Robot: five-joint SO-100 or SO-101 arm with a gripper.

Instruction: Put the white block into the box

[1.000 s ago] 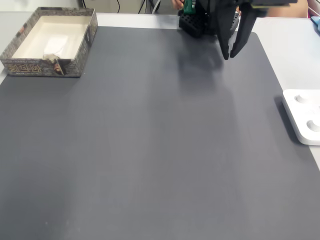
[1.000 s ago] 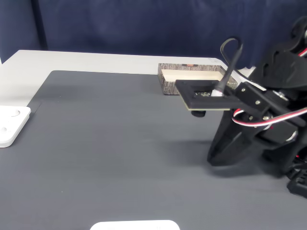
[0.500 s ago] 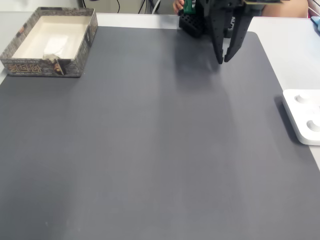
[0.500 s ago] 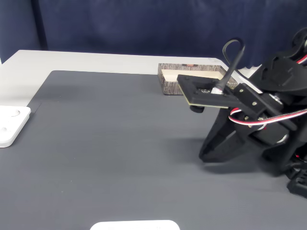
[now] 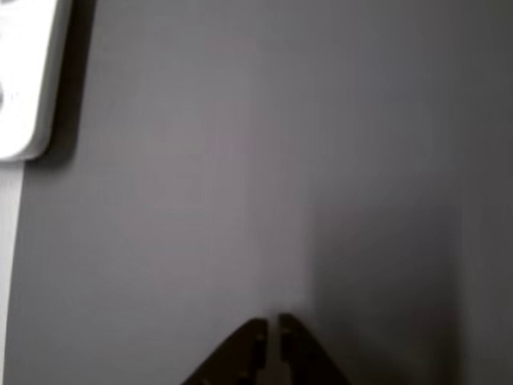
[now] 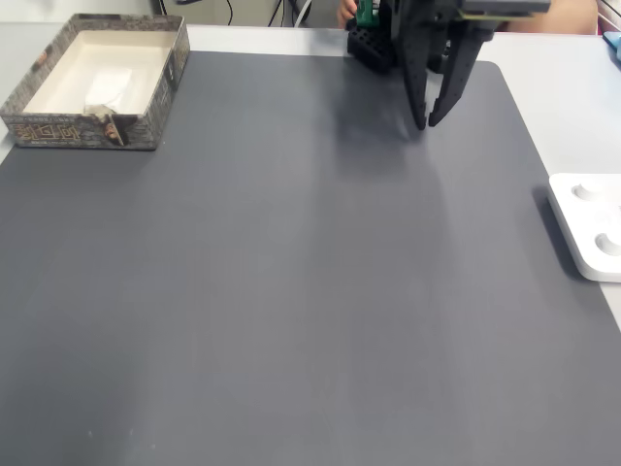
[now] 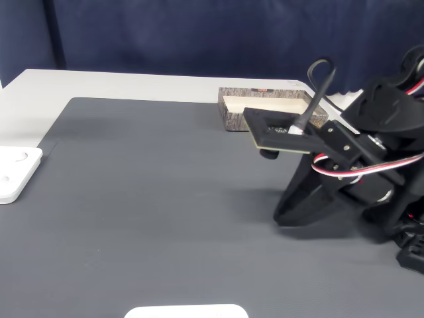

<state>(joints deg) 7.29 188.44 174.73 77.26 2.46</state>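
Observation:
The box (image 6: 68, 132), cream inside with a mottled grey-brown rim, stands at the far left corner of the dark mat in a fixed view, and its wall (image 7: 242, 119) shows behind the arm in the other one. The white block (image 6: 101, 109) lies inside the box against its near wall. My black gripper (image 6: 424, 124) hangs over the mat's far right part, a long way from the box. Its jaws are shut with nothing between them. Its tips (image 5: 270, 323) point at bare mat in the other view, and from the side the gripper (image 7: 278, 217) hovers low over the mat.
A flat white device (image 6: 590, 233) lies at the mat's right edge, also seen in the other views (image 7: 14, 173) (image 5: 24, 80). Another white object (image 7: 187, 311) pokes in at the bottom edge. The dark grey mat (image 6: 291, 291) covers most of the table.
The jaws have stayed shut, with nothing in them. The gripper has drifted a little to the left and toward the near side in a fixed view.

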